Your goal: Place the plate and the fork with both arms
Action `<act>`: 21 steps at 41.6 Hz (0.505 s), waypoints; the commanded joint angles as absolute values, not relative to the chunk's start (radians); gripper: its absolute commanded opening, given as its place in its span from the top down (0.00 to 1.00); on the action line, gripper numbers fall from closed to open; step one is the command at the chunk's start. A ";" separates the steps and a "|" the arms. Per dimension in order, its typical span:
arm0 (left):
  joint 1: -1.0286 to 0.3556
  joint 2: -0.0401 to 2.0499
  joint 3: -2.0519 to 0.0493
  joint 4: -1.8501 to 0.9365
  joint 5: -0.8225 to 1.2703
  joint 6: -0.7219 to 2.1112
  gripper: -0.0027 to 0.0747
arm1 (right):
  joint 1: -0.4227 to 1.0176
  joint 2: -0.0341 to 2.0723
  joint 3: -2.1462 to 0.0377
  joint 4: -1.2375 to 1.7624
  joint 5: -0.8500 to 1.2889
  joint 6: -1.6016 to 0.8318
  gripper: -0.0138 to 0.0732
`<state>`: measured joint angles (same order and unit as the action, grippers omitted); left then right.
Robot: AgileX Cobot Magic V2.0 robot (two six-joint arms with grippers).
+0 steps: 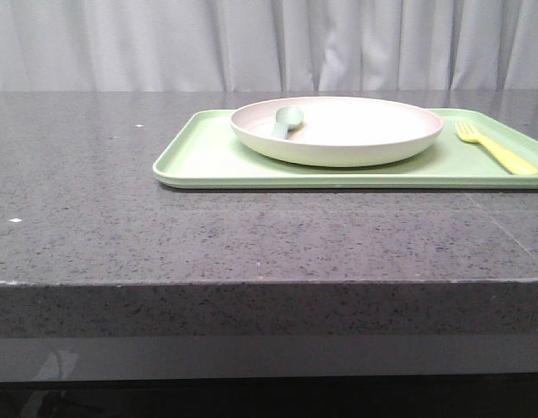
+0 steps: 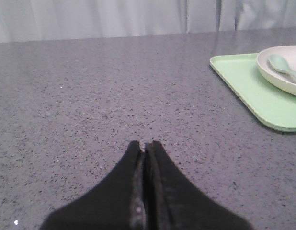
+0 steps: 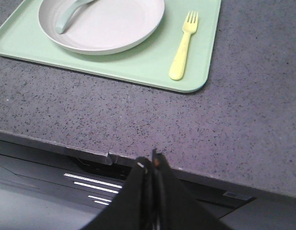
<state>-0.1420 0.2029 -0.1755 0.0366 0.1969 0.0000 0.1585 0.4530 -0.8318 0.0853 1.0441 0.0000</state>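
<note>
The cream plate (image 1: 356,131) sits on a light-green tray (image 1: 199,161) at the table's back right. It also shows in the left wrist view (image 2: 277,76) and the right wrist view (image 3: 114,24). The yellow fork (image 1: 500,150) lies on the tray to the right of the plate, tines pointing away; it also shows in the right wrist view (image 3: 183,48). My left gripper (image 2: 144,145) is shut and empty over bare table, left of the tray. My right gripper (image 3: 152,160) is shut and empty at the table's front edge, well short of the fork. Neither gripper shows in the front view.
A pale grey-green spoon (image 1: 285,120) lies in the plate, also seen from the left wrist (image 2: 284,67) and right wrist (image 3: 69,12). The grey speckled table (image 1: 121,218) has a front edge (image 3: 90,152). A white curtain hangs behind.
</note>
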 commanded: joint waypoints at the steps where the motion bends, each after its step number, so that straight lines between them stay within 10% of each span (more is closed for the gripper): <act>1: -0.106 0.139 -0.128 0.011 0.024 -0.006 0.99 | 0.157 0.459 -0.854 0.074 0.986 -0.010 0.92; 21: -0.049 -0.028 0.010 -0.014 -0.020 -0.006 0.99 | 0.157 0.459 -0.854 0.075 0.989 -0.010 0.92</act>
